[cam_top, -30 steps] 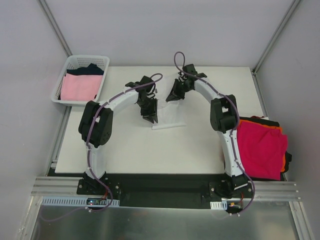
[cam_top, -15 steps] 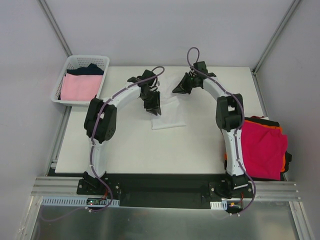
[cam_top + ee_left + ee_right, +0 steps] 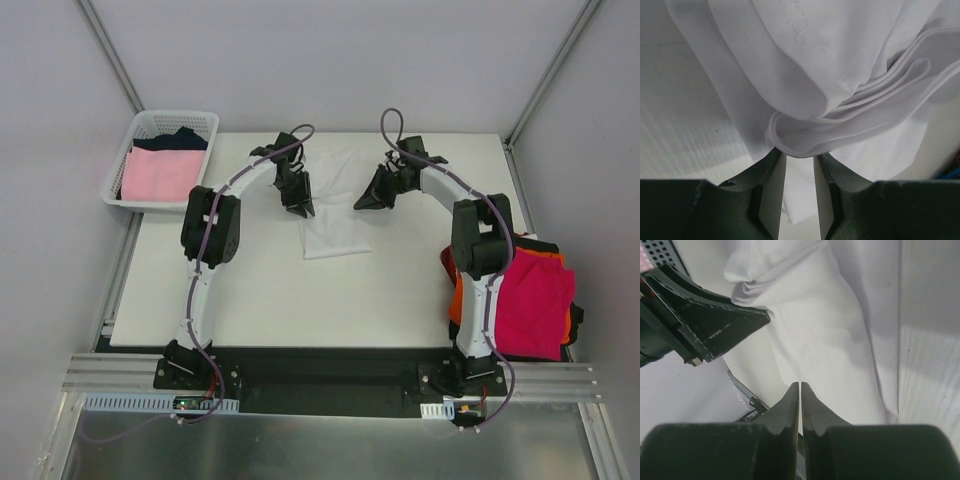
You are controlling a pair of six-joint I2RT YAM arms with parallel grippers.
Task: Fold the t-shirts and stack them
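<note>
Your left gripper (image 3: 800, 159) pinches bunched white t-shirt (image 3: 337, 235), upper centre of top view; right gripper (image 3: 800, 386) fingers pressed together at shirt edge.

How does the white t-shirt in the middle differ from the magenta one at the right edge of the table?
The white t-shirt is partly lifted and bunched in the left pincer; the magenta t-shirt lies flat, ungripped. The white one rests alone on the table; the magenta one tops a pile over orange cloth. Both are plain, single-coloured.
</note>
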